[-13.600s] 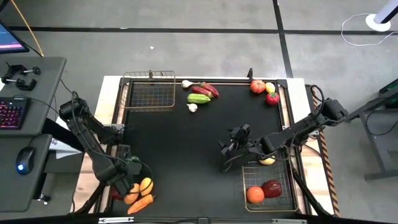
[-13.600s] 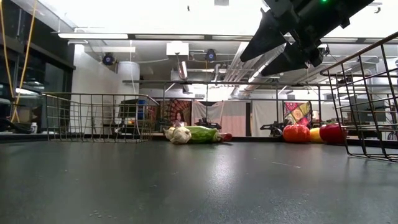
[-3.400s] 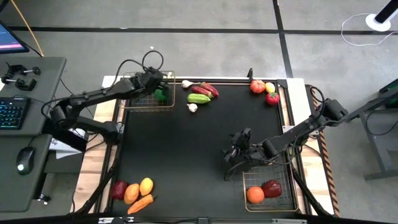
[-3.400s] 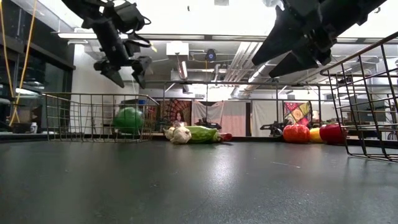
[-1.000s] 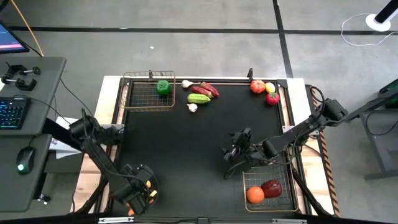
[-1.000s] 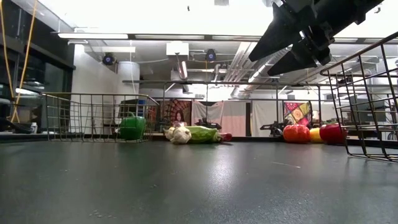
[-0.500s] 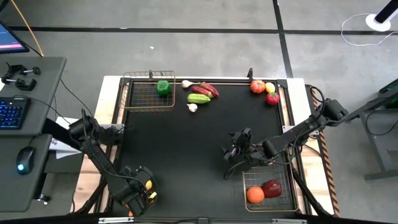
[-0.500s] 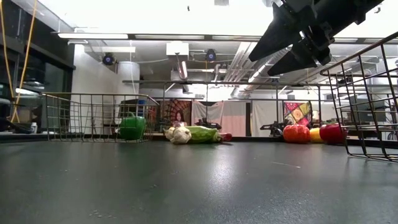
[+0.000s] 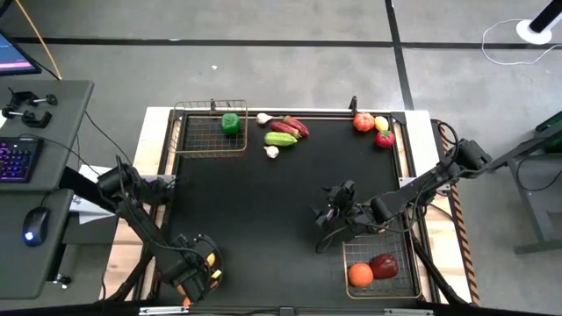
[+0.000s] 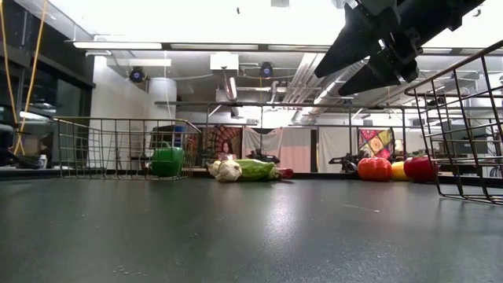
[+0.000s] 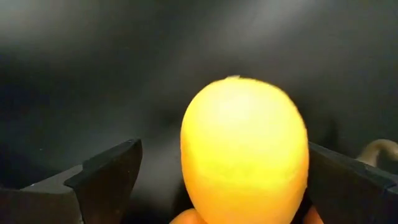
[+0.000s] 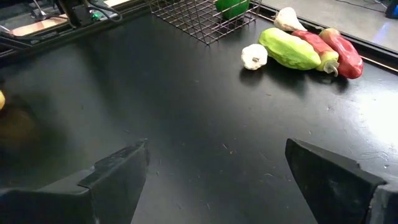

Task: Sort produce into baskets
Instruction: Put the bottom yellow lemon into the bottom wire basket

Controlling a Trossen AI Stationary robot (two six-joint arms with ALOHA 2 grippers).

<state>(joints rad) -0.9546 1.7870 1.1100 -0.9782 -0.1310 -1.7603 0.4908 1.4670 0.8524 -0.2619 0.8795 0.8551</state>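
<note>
My left gripper [image 9: 200, 266] hangs over the produce pile at the table's near left corner and hides most of it. In the left wrist view it [image 11: 224, 151] is open, one finger on each side of a yellow lemon [image 11: 244, 146]; whether either finger touches it, I cannot tell. My right gripper [image 9: 327, 219] is open and empty, above the table beside the silvery basket [image 9: 407, 263], which holds an orange [image 9: 360, 275] and a dark-red apple [image 9: 384, 265]. A green pepper [image 9: 230, 123] lies in the coppery basket [image 9: 198, 132] at the far left.
Two garlic bulbs [image 9: 263, 118], a green cucumber-like piece [image 9: 281, 139] and dark-red pieces [image 9: 296, 127] lie along the far edge. A red fruit [image 9: 363, 122], a lemon [image 9: 381, 123] and a red piece [image 9: 385, 139] lie at the far right. The black mat's middle [image 9: 263, 202] is bare.
</note>
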